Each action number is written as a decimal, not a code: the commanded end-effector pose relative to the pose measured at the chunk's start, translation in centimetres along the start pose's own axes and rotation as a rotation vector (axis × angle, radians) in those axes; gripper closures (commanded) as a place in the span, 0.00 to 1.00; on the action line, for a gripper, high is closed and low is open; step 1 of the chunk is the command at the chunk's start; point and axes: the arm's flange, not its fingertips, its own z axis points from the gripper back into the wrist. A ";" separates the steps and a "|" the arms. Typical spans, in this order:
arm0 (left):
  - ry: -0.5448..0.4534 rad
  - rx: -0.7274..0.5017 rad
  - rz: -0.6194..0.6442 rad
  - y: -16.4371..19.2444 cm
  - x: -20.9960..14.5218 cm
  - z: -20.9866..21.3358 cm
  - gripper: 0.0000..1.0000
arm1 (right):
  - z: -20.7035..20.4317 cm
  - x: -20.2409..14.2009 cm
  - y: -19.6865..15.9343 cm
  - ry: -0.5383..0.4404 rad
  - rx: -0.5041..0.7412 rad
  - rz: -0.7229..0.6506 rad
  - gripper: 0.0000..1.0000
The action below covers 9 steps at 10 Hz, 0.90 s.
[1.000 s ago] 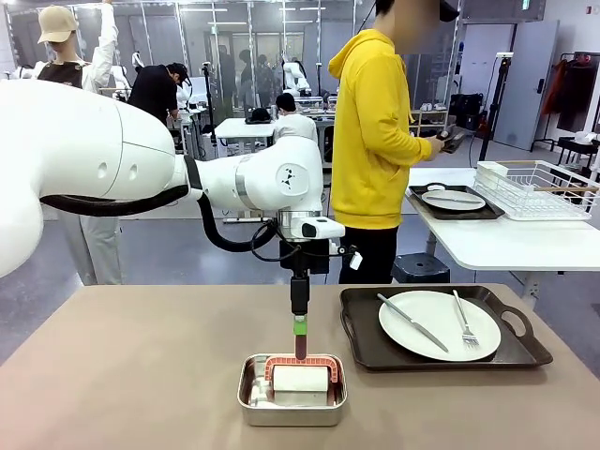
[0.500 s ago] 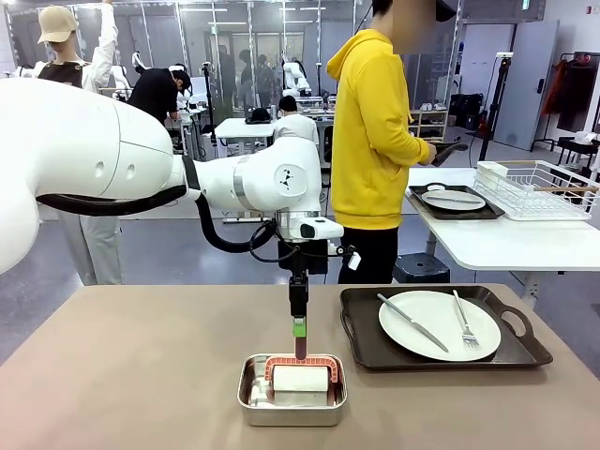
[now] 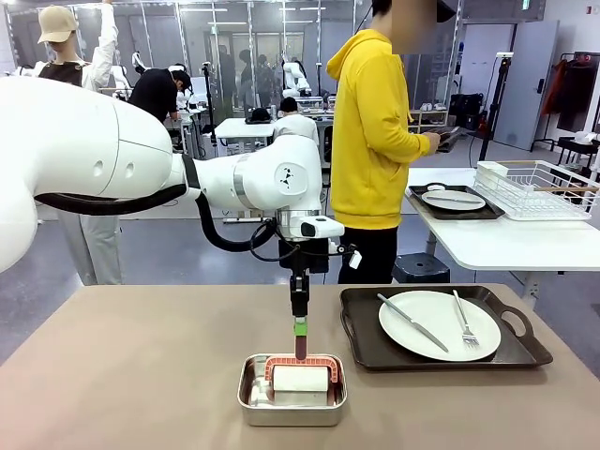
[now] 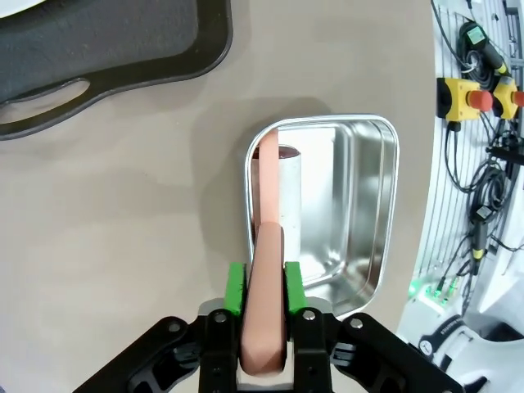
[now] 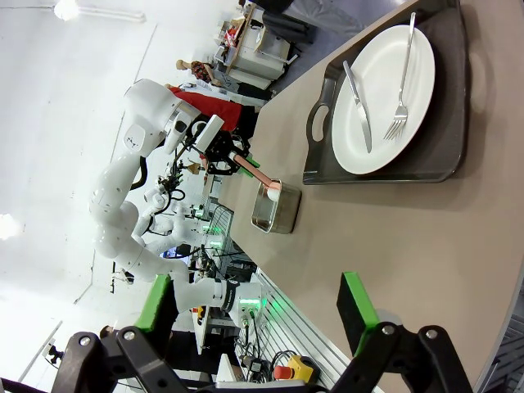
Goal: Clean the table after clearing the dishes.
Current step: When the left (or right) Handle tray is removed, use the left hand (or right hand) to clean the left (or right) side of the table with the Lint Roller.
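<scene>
The beige-brown table (image 3: 131,375) lies plain and matte at its left. At its middle the left gripper (image 3: 300,349), below a white arm (image 3: 239,183) marked with a dark emblem (image 3: 289,178) too small to read, has its green pads (image 4: 236,288) clamped on the salmon-pink handle (image 3: 302,361) of a white roller (image 3: 300,379) sitting in a steel pan (image 3: 292,414). Just right of the pan a dark tray (image 3: 361,352) with cut-out handles rests on the table, bearing a round white plate (image 3: 436,314) with a silver knife (image 3: 412,322) and fork (image 3: 462,321); farther right a second plate (image 3: 454,200) on a second tray (image 3: 419,195) sits on a white side table (image 3: 506,246). The right gripper (image 5: 258,286) stands wide open, holding nothing.
</scene>
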 end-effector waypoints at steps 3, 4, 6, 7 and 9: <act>-0.033 0.017 0.019 -1.5 -1.1 -0.2 1.00 | 0.1 -0.3 0.3 0.004 0.001 0.004 0.00; -0.029 0.008 0.024 -2.3 -1.0 0.1 1.00 | 0.1 -0.3 0.3 0.004 0.001 0.004 0.00; -0.085 0.002 0.113 -5.7 -1.9 1.9 0.84 | 0.1 -0.3 0.3 0.004 0.001 0.004 0.00; -0.106 0.002 0.187 -7.9 -2.9 3.1 0.84 | 0.1 -0.3 0.3 0.004 0.001 0.004 0.00; -0.156 0.069 0.459 -12.1 -6.5 5.9 0.84 | 0.1 -0.3 0.3 0.004 0.001 0.004 0.00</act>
